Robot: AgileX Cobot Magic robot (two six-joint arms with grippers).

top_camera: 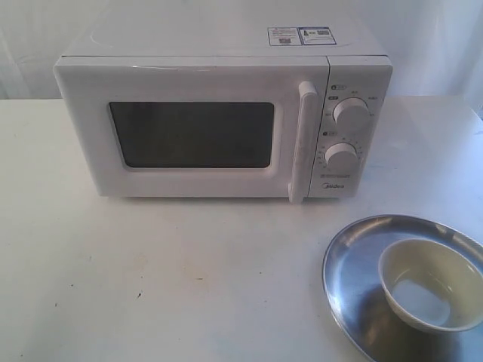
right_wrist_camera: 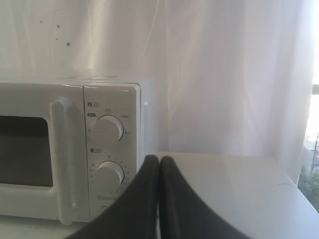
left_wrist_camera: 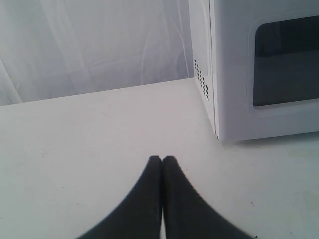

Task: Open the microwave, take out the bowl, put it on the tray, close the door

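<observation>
Ok, status: microwave (top_camera: 219,113) sits on the table (top_camera: 151,279), long axis running left-right in the ext view, front facing the cam. Door (top_camera: 189,173) is shut flush w/ the body; handle (top_camera: 304,139) stands vertical at the door's right edge, just beside the two dials (top_camera: 351,113), which are stacked one above the other. Window (top_camera: 192,134) is dark, so can't see inside the cavity. Stickers (top_camera: 299,35) on top are too small to read. Bowl (top_camera: 430,283) is upright, mouth up, resting on the tray (top_camera: 351,256) at front right, well apart from the microwave. Tray lies flat; its right and near parts are cut off by the frame edges, and the bowl's right rim is clipped too. Bowl interior looks pale, and I can't make out any contents. Neither arm shows in the ext view. Left gripper (left_wrist_camera: 162,160): fingertips pressed together, nothing between them, hovering over bare table near the microwave's left front corner; that view only catches the side wall w/ vent holes (left_wrist_camera: 201,77) and part of the window. Right gripper (right_wrist_camera: 159,159): also fully closed and empty, pointing toward the control-panel end of the microwave, w/ white curtain (right_wrist_camera: 224,74) behind. Bowl and tray aren't visible in either wrist view.
</observation>
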